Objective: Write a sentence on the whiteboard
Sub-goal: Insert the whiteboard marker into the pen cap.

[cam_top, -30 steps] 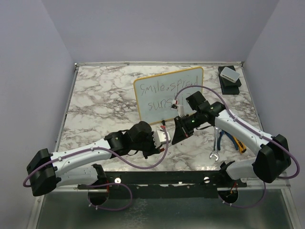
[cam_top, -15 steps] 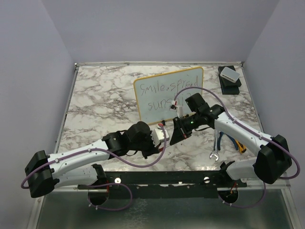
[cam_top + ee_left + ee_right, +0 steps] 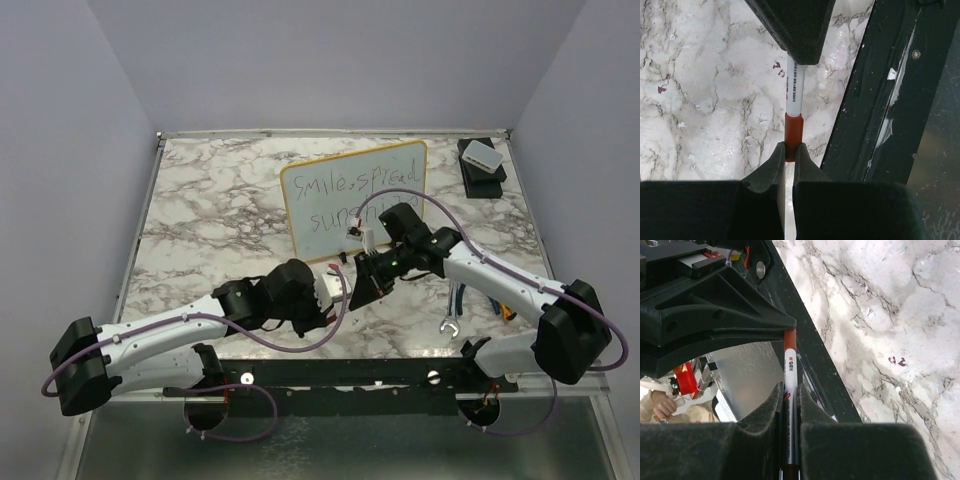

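The whiteboard lies on the marble table, its yellow rim tilted. The sentence reads "smile, spread sunshine" in two dark lines. My right gripper is just in front of the board's near edge. In the right wrist view it is shut on the barrel of a white marker. My left gripper meets it tip to tip. In the left wrist view it is shut on the marker's red cap, with the white barrel running on into the right fingers.
A small white box on a black base stands at the back right. A wrench and pliers lie under the right arm. A black rail runs along the table's near edge.
My right gripper has come left and nearer, away from the board, with the marker. More of the second line now shows. The left gripper still meets it and grips the cap.
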You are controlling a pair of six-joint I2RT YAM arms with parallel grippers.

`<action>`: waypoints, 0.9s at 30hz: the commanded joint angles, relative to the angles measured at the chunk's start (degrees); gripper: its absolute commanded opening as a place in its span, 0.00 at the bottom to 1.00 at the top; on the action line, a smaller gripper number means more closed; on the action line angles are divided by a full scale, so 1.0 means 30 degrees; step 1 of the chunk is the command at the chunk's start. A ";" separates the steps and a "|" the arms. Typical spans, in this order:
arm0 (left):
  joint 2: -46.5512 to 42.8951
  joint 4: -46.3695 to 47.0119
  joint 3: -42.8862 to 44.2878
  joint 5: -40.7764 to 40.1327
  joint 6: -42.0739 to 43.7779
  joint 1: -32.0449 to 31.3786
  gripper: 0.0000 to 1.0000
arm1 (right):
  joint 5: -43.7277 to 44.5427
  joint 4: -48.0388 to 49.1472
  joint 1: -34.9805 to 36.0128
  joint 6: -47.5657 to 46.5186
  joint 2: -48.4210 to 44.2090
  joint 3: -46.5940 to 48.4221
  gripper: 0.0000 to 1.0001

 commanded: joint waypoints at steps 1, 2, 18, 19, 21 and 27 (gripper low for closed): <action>-0.0819 0.3899 0.0672 -0.1508 -0.0185 0.0064 0.00 | -0.0432 0.0709 0.1348 0.0839 0.0775 -0.0639 0.01; -0.0871 0.3885 0.0679 -0.1583 -0.0211 0.0064 0.00 | -0.0432 0.0821 0.1464 0.0881 0.0862 -0.0659 0.01; -0.1231 0.4373 0.0714 -0.2209 -0.0817 0.0094 0.00 | -0.0771 0.3604 0.3241 0.2571 0.1930 -0.1555 0.01; -0.1261 0.4457 0.0648 -0.2209 -0.0916 0.0094 0.00 | -0.0734 0.3695 0.3297 0.2646 0.1947 -0.1627 0.01; -0.1325 0.4619 0.0546 -0.2215 -0.1119 0.0116 0.00 | -0.0725 0.4000 0.3360 0.2860 0.1950 -0.1824 0.01; -0.1863 0.5336 0.0092 -0.2272 -0.1667 0.0253 0.00 | -0.0725 0.4618 0.3456 0.3271 0.1862 -0.2330 0.01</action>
